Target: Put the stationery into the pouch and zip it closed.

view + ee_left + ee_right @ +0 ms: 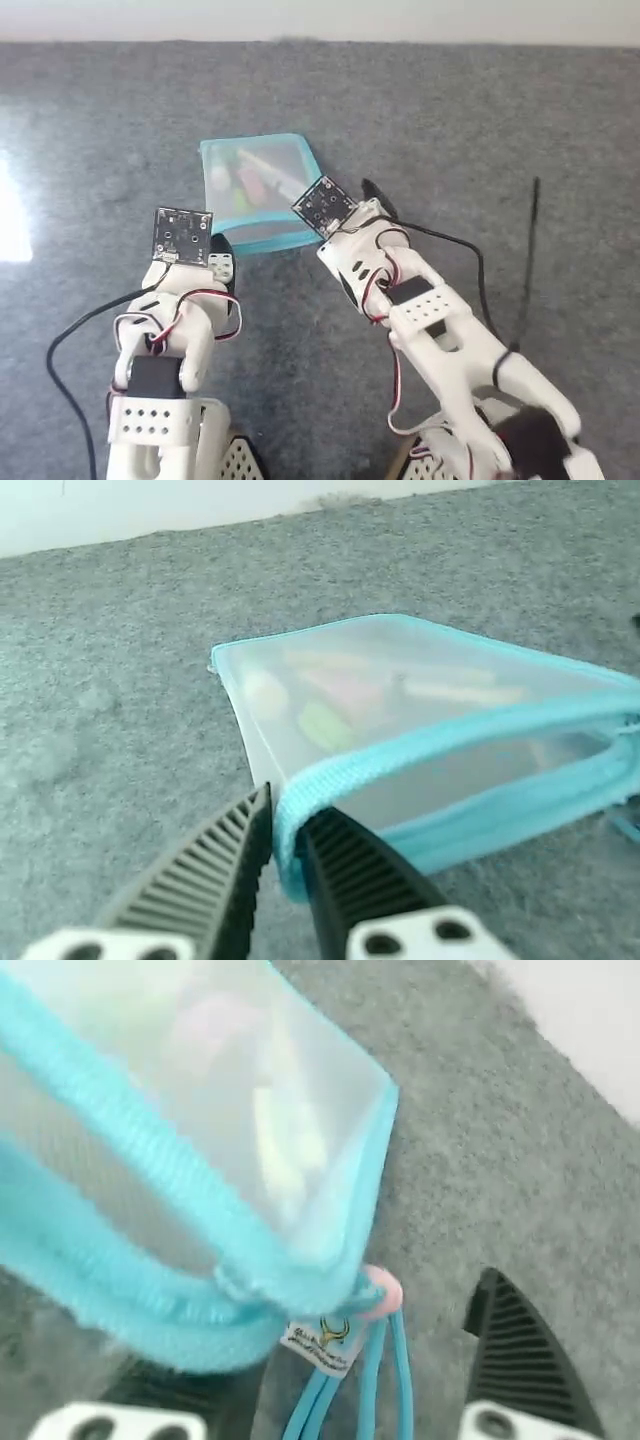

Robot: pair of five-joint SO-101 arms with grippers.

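A translucent pouch with light-blue zip trim lies on the grey mat, with green, pink and yellow stationery showing through its wall. My left gripper is shut on the pouch's near-left zip corner; from above it sits at that corner. My right gripper is open at the near-right corner. The zip pull cord with its pink bead hangs between the right gripper's fingers. The two blue zip edges stand apart toward that end.
Grey carpet-like mat covers the table, with a white wall strip along the back. A thin black cable runs along the right, beside the right arm. A bright glare patch lies at the left edge.
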